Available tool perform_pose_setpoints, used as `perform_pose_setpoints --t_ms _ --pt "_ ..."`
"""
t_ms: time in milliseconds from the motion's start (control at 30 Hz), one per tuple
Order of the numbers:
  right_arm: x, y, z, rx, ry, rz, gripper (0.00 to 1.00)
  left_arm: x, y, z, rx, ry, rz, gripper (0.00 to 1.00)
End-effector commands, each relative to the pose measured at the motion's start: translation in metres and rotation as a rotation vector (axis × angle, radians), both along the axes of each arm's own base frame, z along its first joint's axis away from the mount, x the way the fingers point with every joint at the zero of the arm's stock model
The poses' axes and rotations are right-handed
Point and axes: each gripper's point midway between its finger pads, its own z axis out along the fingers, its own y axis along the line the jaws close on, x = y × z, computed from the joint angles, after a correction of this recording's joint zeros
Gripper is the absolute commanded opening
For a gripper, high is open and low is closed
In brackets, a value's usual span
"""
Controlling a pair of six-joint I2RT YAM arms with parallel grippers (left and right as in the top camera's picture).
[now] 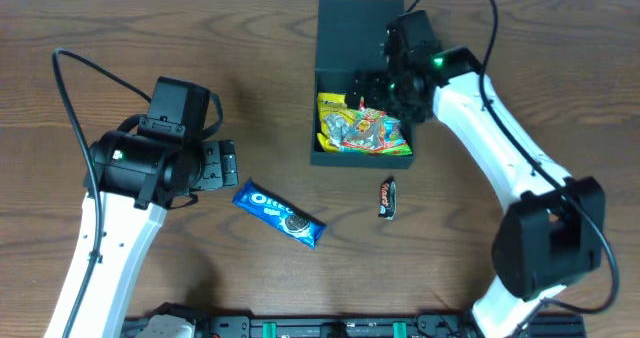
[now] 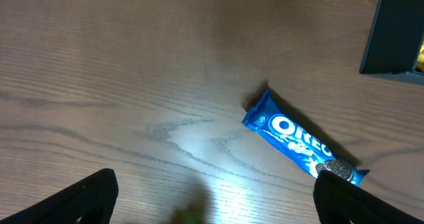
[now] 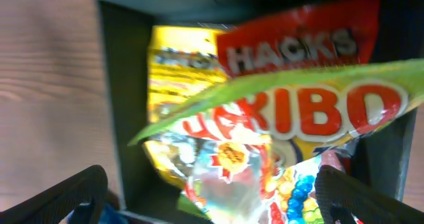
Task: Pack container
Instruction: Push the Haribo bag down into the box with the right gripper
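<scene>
The container (image 1: 360,161), a dark square box with its flap lid standing open at the back, sits at the upper middle of the table. Inside lie colourful snack packets (image 1: 362,128). My right gripper (image 1: 376,90) hovers over the box's back right, open. In the right wrist view its jaws (image 3: 212,197) stand wide apart above a Haribo packet (image 3: 311,111), a red Hacks packet (image 3: 291,48) and a yellow packet (image 3: 175,71), gripping none of them. My left gripper (image 1: 228,165) is open just left of a blue Oreo pack (image 1: 279,214), with bare table between its fingers (image 2: 79,201).
A small dark chocolate bar (image 1: 387,198) lies on the table just in front of the container. In the left wrist view the Oreo pack (image 2: 298,141) lies diagonally, its end beside my right-hand finger (image 2: 368,201), and a corner of the container (image 2: 394,32) shows at top right.
</scene>
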Motion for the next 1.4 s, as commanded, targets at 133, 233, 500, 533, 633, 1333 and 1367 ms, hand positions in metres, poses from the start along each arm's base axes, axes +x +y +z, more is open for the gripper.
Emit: perform_pose_setpoints --t_ms 133,233,500,533,633,1333,1367 --pt "0.014 0.009 0.017 0.022 -0.11 0.063 0.99 0.0 0.004 0.002 0.018 -0.008 0.004 0.95" --pt "0.022 0.001 0.016 -0.035 -0.149 0.056 0.99 0.001 0.004 0.002 0.017 -0.012 0.004 0.95" --pt "0.025 -0.002 -0.003 -0.071 -0.12 0.059 0.99 0.002 0.004 0.002 0.016 -0.016 0.003 0.95" --pt "0.025 -0.001 -0.007 -0.073 -0.111 0.061 0.99 0.002 0.004 0.002 0.016 -0.016 0.004 0.95" --pt "0.025 0.0 -0.025 -0.085 -0.073 0.065 0.99 0.002 0.004 0.002 0.016 -0.015 0.003 0.95" --pt "0.05 0.002 -0.043 -0.084 -0.127 0.053 0.99 0.0 0.004 0.002 0.017 -0.01 0.003 0.95" --pt "0.05 0.002 -0.043 -0.088 -0.13 0.059 0.99 0.0 0.004 0.002 0.017 -0.01 0.003 0.95"
